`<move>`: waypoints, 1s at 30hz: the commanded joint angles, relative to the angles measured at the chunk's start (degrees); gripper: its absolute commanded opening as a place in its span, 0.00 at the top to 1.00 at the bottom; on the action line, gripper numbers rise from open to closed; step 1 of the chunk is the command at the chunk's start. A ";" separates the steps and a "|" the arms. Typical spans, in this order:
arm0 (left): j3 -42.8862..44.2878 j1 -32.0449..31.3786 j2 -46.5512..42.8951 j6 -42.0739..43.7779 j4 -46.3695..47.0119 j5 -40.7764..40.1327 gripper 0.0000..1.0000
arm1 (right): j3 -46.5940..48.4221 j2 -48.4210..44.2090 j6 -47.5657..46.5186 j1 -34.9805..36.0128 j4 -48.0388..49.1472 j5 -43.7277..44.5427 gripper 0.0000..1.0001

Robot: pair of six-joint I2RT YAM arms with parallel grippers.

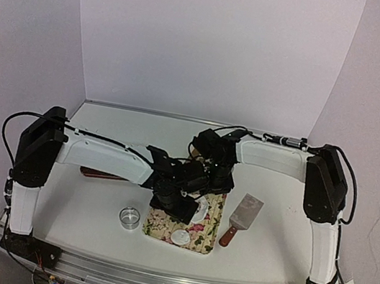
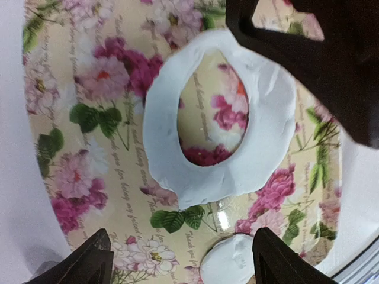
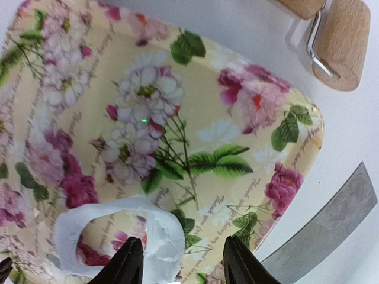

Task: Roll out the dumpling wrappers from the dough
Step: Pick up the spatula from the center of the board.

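The dough (image 2: 163,118) is a flattened white sheet with a round hole, lying on the floral tray (image 2: 77,89). In the top view it (image 1: 201,213) peeks out beneath both grippers. One dumpling wrapper (image 1: 181,237), a small white disc, lies on the tray's near end and also shows in the left wrist view (image 2: 228,265). My left gripper (image 2: 183,266) is open above the tray, between the dough and the wrapper. My right gripper (image 3: 183,266) is open over the dough's rumpled edge (image 3: 163,236), its left finger at that edge. It shows dark in the left wrist view (image 2: 331,59).
A metal ring cutter (image 1: 130,217) stands left of the tray. A metal scraper (image 1: 242,216) with a wooden handle lies to the right; its blade (image 3: 331,225) is close to the tray. A wooden rolling pin (image 3: 340,32) lies behind the tray, partly hidden under the left arm (image 1: 97,172).
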 commanded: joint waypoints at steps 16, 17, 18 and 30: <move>-0.03 6.14 -6.39 -8.11 4.10 16.59 0.20 | -8.48 -19.69 1.24 -12.57 -1.89 -7.57 0.48; 0.66 6.46 -5.38 -7.65 3.71 17.48 0.20 | -10.73 -21.40 1.67 -13.11 -1.90 -8.82 0.45; 0.94 6.71 -4.69 -7.22 4.16 19.00 0.20 | -13.05 -22.88 2.00 -13.60 -1.87 -9.84 0.41; 3.73 7.81 4.34 -6.30 8.78 28.63 0.21 | -28.44 -37.85 11.65 -14.47 0.57 -13.02 0.19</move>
